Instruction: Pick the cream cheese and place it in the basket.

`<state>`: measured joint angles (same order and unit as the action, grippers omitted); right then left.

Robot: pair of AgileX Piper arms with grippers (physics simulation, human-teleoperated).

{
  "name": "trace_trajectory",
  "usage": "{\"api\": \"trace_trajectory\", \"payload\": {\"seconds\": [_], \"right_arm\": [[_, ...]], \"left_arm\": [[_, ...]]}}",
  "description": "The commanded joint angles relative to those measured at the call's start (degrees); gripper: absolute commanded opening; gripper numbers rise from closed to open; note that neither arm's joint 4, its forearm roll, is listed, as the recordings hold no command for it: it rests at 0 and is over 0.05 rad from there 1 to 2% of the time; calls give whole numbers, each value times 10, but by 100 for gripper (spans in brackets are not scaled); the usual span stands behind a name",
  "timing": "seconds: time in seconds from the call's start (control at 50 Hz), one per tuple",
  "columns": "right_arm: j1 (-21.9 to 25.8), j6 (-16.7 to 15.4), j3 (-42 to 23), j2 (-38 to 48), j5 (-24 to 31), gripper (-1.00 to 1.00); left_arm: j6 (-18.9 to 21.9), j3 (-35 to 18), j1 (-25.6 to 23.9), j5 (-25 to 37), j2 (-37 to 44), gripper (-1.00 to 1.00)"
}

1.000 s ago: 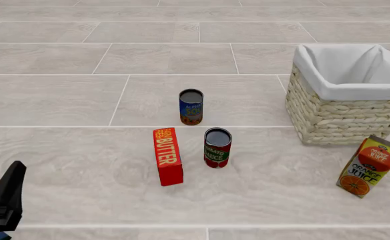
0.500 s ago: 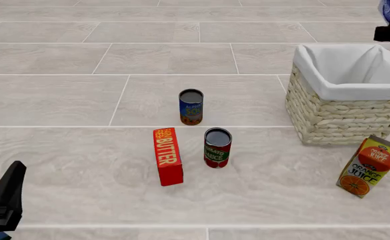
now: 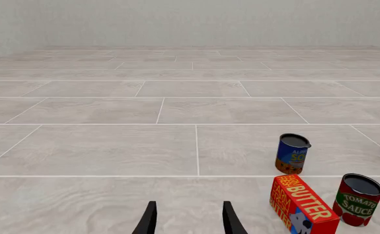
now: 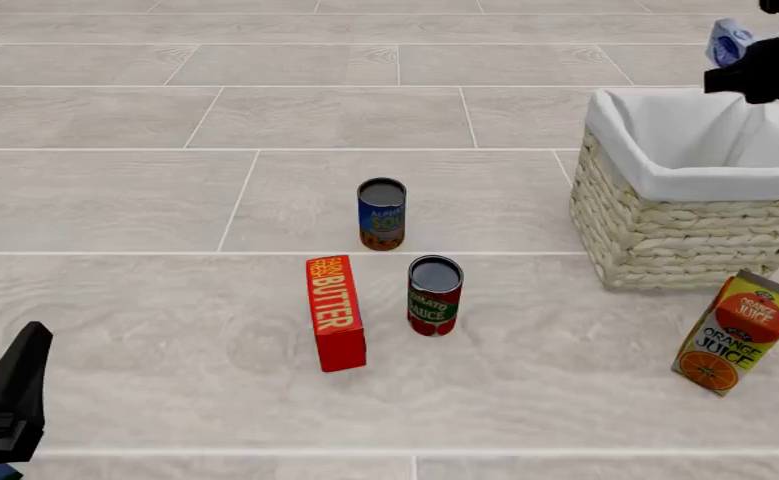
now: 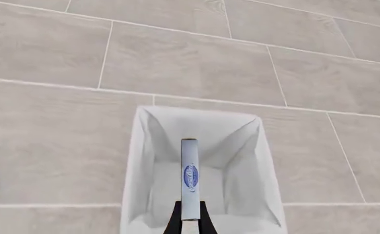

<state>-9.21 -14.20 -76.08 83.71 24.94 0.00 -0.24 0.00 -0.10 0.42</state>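
The right gripper (image 5: 188,218) is clamped on the cream cheese (image 5: 189,178), held directly above the basket (image 5: 135,190).

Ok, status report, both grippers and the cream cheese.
Right gripper shut on cream cheese, above basket. Left gripper open, holding nothing. Nothing in the way.

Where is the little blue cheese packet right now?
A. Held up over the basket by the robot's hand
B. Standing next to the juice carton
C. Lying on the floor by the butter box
A: the right hand grips the cream cheese above the basket.
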Motion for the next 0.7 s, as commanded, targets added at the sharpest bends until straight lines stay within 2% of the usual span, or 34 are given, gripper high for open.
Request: {"api": "trace_trajectory", "payload": {"seconds": [0.02,0.04,0.06,0.12,0.14,0.2,0.3,0.7], "right_arm": [[6,-9,-49,46,37,-100],[6,-9,-49,46,37,-100],[0,-23,-57,56,40,-100],[2,-21,-60,63,45,-100],[-8,-30,-65,73,47,-100],[-10,-14,-73,83,53,-100],[0,-8,-66,85,60,-100],[-3,-12,-82,117,83,-100]], "left_arm": [[0,0,0,0,0,100],[0,0,0,0,0,100],[0,0,0,0,0,100],[0,0,0,0,0,100],[0,0,0,0,0,100],[0,0,0,0,0,100],[0,0,0,0,0,100],[0,0,0,0,0,100]]}}
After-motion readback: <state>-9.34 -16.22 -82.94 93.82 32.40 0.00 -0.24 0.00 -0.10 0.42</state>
